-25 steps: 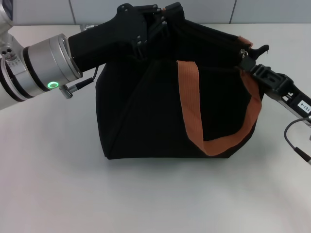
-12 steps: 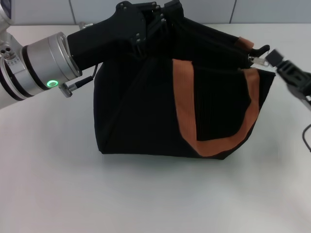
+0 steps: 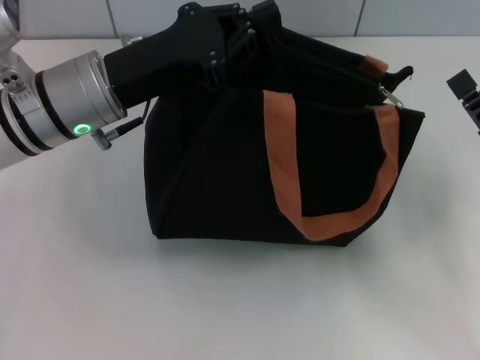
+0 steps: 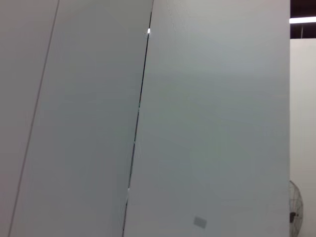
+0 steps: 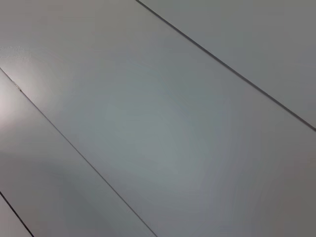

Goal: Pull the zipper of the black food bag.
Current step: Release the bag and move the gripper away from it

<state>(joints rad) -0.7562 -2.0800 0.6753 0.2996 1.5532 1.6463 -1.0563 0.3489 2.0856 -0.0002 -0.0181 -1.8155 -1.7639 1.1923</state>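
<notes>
The black food bag [image 3: 210, 172] stands on the white table in the head view, with an orange-brown strap handle [image 3: 281, 157] hanging down its front. The silver zipper pull [image 3: 391, 97] hangs free at the right end of the bag's top edge. My left gripper [image 3: 251, 34] is shut on the bag's top edge at its far left corner. My right gripper [image 3: 466, 91] shows only partly at the right edge, clear of the bag and to the right of the zipper pull. Both wrist views show grey panels.
The white table [image 3: 225, 300] spreads in front of and to both sides of the bag. A grey panelled wall [image 3: 420, 15] runs along the table's far edge. My left arm [image 3: 67, 101] reaches in from the left.
My right gripper has let go of the zipper pull and moved off to the right, away from the bag. The bag's right corner has settled. The left gripper still holds.
</notes>
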